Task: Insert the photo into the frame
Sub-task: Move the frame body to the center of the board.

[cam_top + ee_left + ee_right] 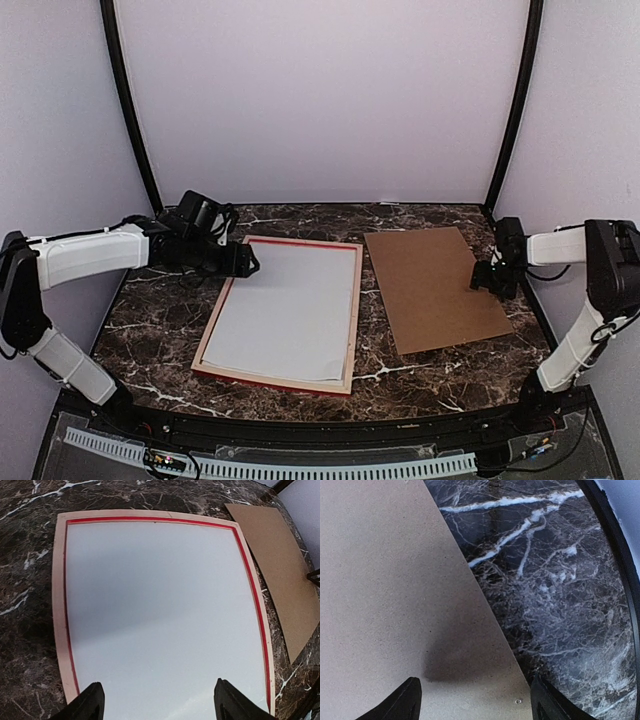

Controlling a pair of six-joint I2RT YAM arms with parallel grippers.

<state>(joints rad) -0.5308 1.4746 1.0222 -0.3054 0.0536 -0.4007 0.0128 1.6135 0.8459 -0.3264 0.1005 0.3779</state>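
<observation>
The frame [353,318] lies flat at the table's middle with its pale pinkish back up and a thin red line along the inner edge; it also shows in the left wrist view [60,605]. A plain white sheet [290,310] fills its opening [160,600]. The photo's dark landscape print shows nowhere; I cannot tell whether the white sheet is its back. My left gripper [245,262] is open and empty, hovering over the frame's far left corner [157,690]. My right gripper [483,280] is open and empty above the right edge of the brown board [475,690].
The brown backing board [435,285] lies flat to the right of the frame, also seen in the left wrist view [280,560] and the right wrist view [385,580]. Dark marble table [160,320] surrounds both. Black curved posts and white walls close in the back and sides.
</observation>
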